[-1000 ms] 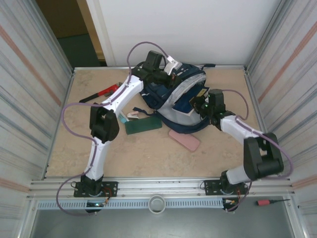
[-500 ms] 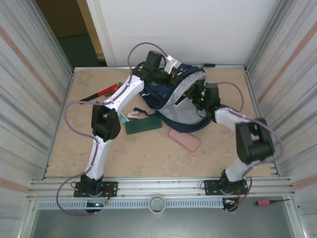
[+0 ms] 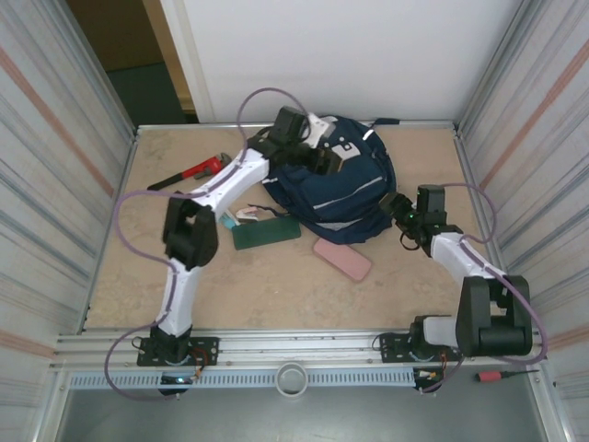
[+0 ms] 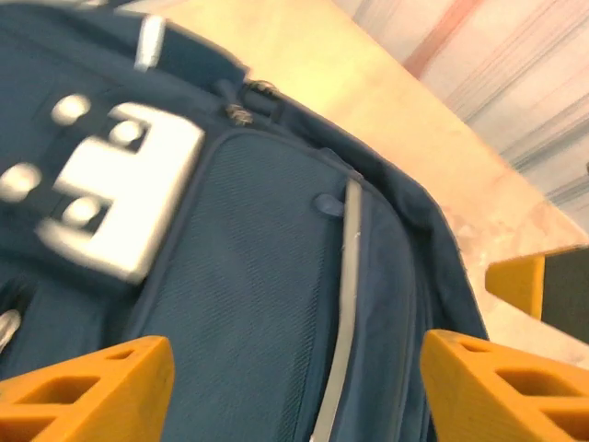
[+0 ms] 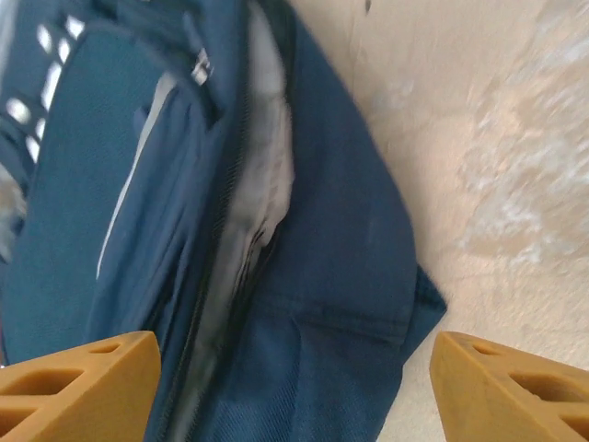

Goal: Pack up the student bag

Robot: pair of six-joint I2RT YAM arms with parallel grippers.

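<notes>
While left gripper gapes, bag seemingly ajar

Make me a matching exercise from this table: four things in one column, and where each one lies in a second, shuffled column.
Things:
1 student bag
2 pink case
3 green pouch
4 red wrench

Places:
A far left of the table
B far middle of the table
C closest to the table's near edge
D between the wrench and the pink case

Pairs: 1-B, 2-C, 3-D, 4-A
</notes>
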